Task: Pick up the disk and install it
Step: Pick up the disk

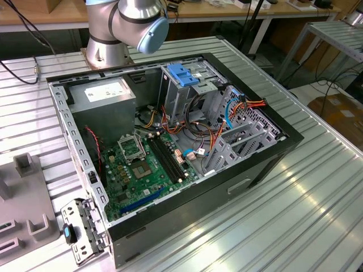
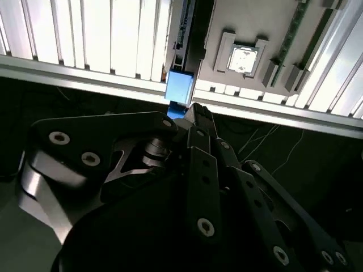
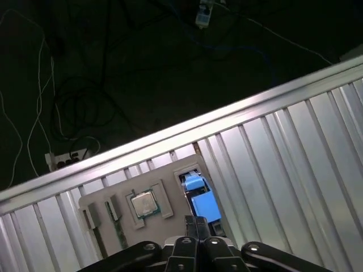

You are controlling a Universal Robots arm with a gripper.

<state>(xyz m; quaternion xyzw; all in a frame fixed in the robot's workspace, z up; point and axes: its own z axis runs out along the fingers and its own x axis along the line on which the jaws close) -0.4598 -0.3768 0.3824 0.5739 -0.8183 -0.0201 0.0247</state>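
Case (image 1: 187, 215) open-topped, cables (image 1: 235, 107) crowding the drive cage (image 1: 176, 93), open table (image 1: 295, 209) alongside

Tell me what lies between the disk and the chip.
Only the grey tray itself, in the first wrist view: its raised rim separates the chip from the disk.

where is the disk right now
In both wrist views the disk sits in a slot of the grey holder on the ribbed table, next to the processor chip, with the gripper close by it.
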